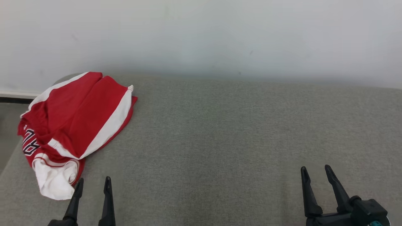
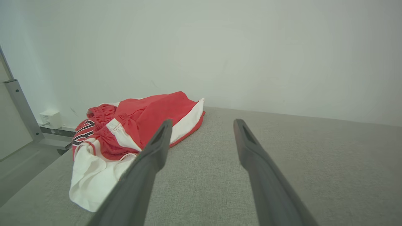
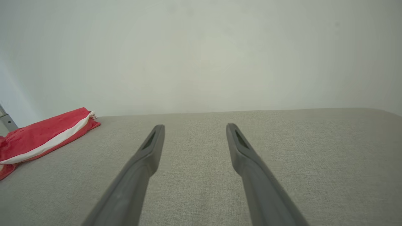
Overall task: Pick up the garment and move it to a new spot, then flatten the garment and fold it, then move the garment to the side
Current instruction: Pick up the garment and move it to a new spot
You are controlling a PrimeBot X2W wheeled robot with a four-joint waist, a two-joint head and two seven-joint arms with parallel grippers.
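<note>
The garment [image 1: 75,125] is a red and white sports piece with black lettering, lying bunched up at the far left of the grey fabric surface [image 1: 220,141]. It also appears in the left wrist view as a crumpled garment [image 2: 135,131] and at the left edge of the right wrist view as the garment [image 3: 44,138]. My left gripper [image 1: 93,182] is open at the lower left, its fingertips just right of the garment's white lower end, not touching it. At the lower right, far from the cloth, my right gripper [image 1: 315,169] stands open with nothing between its fingers.
A pale wall [image 1: 201,34] runs behind the surface. The surface's left edge drops to the floor [image 1: 8,131] beside the garment. A metal post [image 2: 19,106] and a small white box [image 2: 50,118] stand by the wall at the left.
</note>
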